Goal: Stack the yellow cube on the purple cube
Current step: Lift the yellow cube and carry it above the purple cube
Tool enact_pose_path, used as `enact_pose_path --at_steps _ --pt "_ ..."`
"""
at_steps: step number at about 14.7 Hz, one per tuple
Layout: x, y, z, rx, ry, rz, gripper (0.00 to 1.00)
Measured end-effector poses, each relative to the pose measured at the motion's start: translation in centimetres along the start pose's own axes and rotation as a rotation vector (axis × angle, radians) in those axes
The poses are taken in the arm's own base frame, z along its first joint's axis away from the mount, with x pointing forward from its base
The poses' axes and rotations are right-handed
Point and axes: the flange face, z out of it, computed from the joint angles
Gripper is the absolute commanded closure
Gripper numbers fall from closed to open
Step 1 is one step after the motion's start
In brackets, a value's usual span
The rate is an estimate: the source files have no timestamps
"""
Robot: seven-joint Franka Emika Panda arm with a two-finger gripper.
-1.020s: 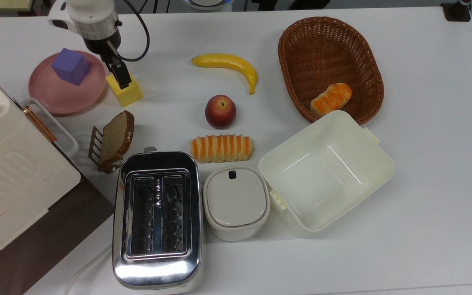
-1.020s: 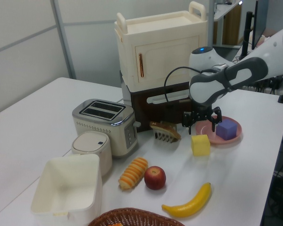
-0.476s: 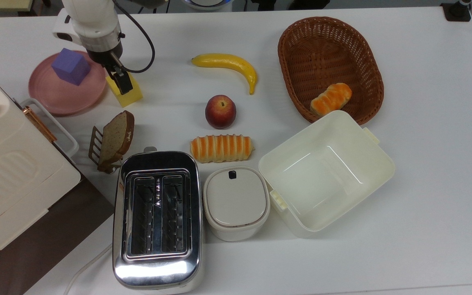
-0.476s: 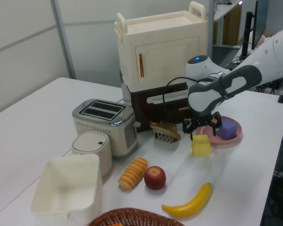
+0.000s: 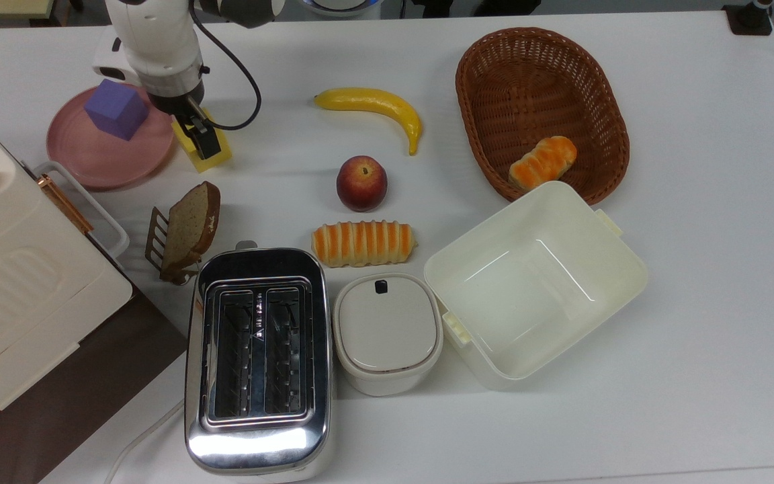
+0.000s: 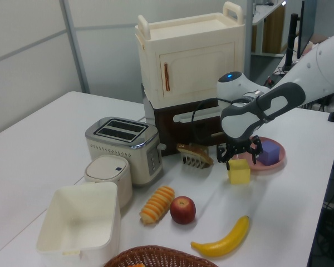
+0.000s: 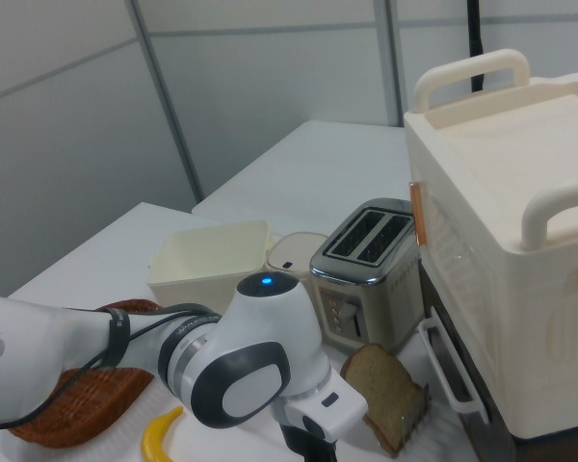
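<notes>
While our gripper straddles the yellow cube with its fingers spread, the cube sits on the tabletop beside the pink plate bearing the purple cube.

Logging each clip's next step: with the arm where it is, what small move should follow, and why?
Probably close the claw on the yellow cube. Its fingers look open, straddling the cube, which sits on the table beside the pink plate holding the purple cube; a grip must precede lifting.
</notes>
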Motion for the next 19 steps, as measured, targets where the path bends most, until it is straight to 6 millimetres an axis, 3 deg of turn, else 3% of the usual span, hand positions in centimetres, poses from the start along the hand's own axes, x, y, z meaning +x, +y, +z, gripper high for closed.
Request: enact_pose_path --at_steps 2,8,16,19 --pt "0.0 -0.1 0.3 -0.011 0.009 -0.014 0.73" --pt "0.3 -0.5 -0.5 0.015 0.048 -0.02 0.73" --pt "0.3 2.2 -10.1 0.13 0.162 0.008 0.73" --pt "1.7 7.0 -12.1 0.128 0.166 0.014 0.73"
